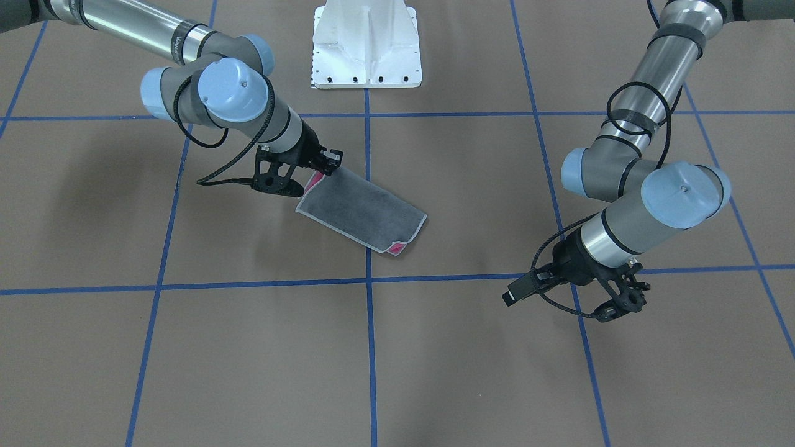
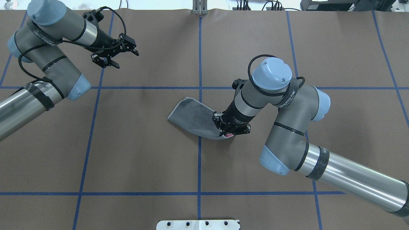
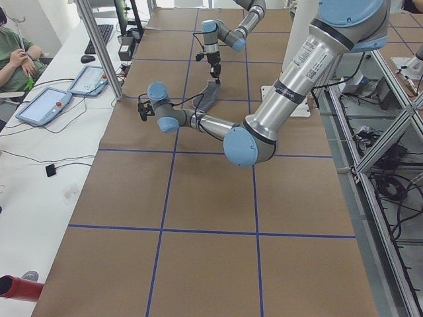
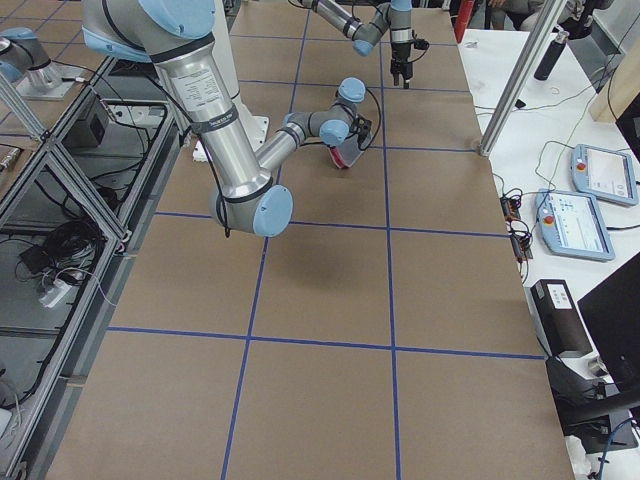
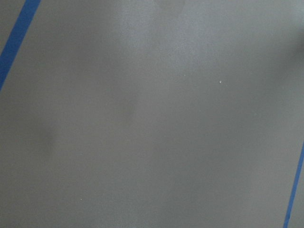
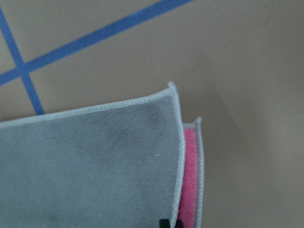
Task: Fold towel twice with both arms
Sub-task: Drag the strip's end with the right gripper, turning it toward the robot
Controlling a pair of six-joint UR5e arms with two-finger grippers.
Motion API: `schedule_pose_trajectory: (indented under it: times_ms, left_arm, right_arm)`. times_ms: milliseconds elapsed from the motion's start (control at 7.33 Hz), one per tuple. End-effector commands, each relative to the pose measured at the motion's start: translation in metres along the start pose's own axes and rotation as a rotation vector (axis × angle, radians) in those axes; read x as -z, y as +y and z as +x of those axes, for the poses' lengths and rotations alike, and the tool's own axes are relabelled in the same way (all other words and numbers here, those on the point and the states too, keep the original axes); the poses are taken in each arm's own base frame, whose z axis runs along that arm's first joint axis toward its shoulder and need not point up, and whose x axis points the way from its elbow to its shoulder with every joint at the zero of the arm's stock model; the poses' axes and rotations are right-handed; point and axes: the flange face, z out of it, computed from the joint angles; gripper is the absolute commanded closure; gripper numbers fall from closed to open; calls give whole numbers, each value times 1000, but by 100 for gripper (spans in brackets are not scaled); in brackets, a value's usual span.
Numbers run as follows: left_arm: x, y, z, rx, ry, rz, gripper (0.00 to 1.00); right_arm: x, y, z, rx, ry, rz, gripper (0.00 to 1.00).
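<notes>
The towel [image 1: 363, 210] lies folded near the table's middle, dark grey face up, with pink showing at two corners. My right gripper [image 1: 329, 164] is shut on the towel's end nearest the robot's base and holds that end slightly raised [image 2: 227, 130]. In the right wrist view the grey layer [image 6: 95, 161] lies over a pink strip, their pale stitched corners a little offset. My left gripper [image 2: 131, 48] hovers open over bare table far from the towel [image 2: 191, 116], holding nothing. The left wrist view shows only brown table and blue tape.
Blue tape lines grid the brown table. The white pedestal base [image 1: 366, 49] stands at the robot's side. A side bench holds control tablets [image 3: 43, 105], cables and a metal post [image 3: 99, 46], with a seated person [image 3: 16, 59] beyond.
</notes>
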Motion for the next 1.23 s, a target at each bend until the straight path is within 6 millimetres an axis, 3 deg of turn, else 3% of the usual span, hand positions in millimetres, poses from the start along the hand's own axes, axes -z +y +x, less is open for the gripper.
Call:
schedule_pose_trajectory:
  times_ms: [0, 273, 409, 546, 682, 1092]
  left_arm:
    - [0, -2, -4, 3, -5, 3, 0]
    - [0, -3, -8, 7, -8, 4, 0]
    - [0, -3, -9, 8, -9, 4, 0]
    - [0, -3, -9, 8, -9, 4, 0]
    - [0, -3, -9, 8, -9, 4, 0]
    - [0, -3, -9, 6, -7, 7, 0]
  right_arm:
    - [-17, 57, -52, 85, -35, -64, 100]
    - [-22, 80, -91, 113, -61, -54, 100]
    - [-31, 79, -111, 115, -60, -19, 100]
    - [-34, 78, -119, 113, -57, -19, 100]
    - [-34, 78, -117, 120, -69, -18, 3]
    - [-33, 78, -115, 74, -82, -19, 0]
